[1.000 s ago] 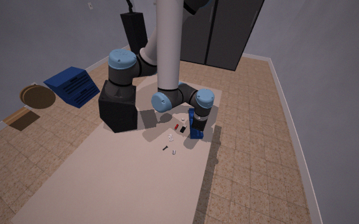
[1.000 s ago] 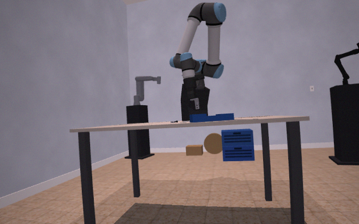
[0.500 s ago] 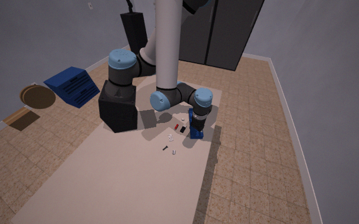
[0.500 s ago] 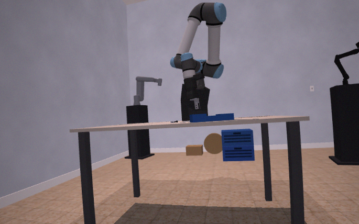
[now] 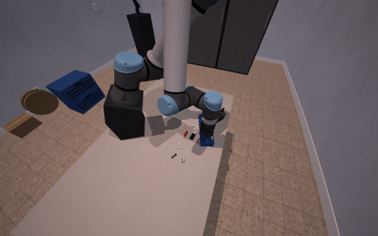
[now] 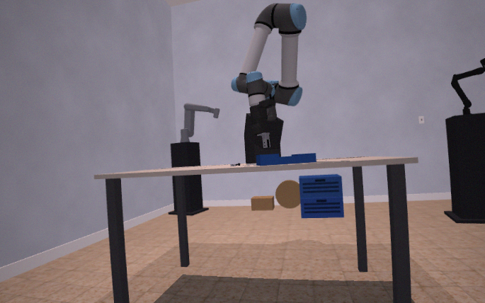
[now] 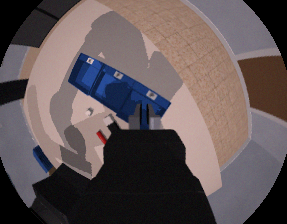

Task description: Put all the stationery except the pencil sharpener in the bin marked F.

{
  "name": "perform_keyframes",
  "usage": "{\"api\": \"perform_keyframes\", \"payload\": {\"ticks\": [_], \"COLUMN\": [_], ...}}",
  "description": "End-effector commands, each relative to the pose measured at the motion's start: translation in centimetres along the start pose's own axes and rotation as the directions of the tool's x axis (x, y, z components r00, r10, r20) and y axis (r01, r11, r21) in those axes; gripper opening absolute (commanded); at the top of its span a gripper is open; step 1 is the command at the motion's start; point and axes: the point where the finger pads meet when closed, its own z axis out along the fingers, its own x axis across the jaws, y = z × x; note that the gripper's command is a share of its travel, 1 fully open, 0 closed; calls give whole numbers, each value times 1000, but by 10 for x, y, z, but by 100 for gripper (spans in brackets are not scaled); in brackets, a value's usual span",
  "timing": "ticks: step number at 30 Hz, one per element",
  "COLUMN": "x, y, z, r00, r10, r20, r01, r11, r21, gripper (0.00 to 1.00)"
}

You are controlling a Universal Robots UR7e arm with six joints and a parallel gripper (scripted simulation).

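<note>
My gripper (image 5: 208,135) (image 6: 265,146) (image 7: 144,110) is open with a narrow gap, above the end compartment of a row of three joined blue bins (image 5: 207,143) (image 6: 297,158) (image 7: 161,106). Nothing shows between its fingers. The bin labels are too small to read surely. A black block with a white end (image 5: 193,135) (image 7: 110,120) and a red stick-like thing (image 5: 185,133) (image 7: 101,137) lie beside the bins. A small white thing (image 5: 192,125) (image 7: 89,111) lies near them. A small silver-grey thing (image 5: 182,160), perhaps the sharpener, lies farther off. The end bin's inside is partly hidden.
A white dotted tile (image 5: 179,144) and a dark bolt-like thing (image 5: 174,155) lie on the table (image 5: 125,187) (image 6: 368,161). The arm's base (image 5: 125,117) stands to the left in the top view. The bins stand near the table's long edge.
</note>
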Motion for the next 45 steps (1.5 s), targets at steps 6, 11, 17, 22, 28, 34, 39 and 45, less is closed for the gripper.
{"api": "perform_keyframes", "payload": {"ticks": [6, 11, 17, 22, 28, 34, 39, 45], "x": [-1, -1, 1, 1, 1, 3, 3, 3], "y": [-1, -1, -2, -2, -1, -1, 0, 1], "z": [-1, -1, -1, -1, 3, 13, 27, 43], "r00": [968, 937, 888, 851, 851, 851, 851, 851], "r10": [251, 348, 457, 522, 523, 522, 522, 522], "r20": [-20, -28, -43, -55, -54, -55, -55, -55], "r01": [-251, -348, -458, -524, -525, -524, -524, -524], "r11": [968, 937, 888, 851, 851, 851, 851, 851], "r21": [-17, -22, -27, -31, -32, -31, -31, -31], "gripper": [31, 31, 31, 31, 31, 31, 31, 31]}}
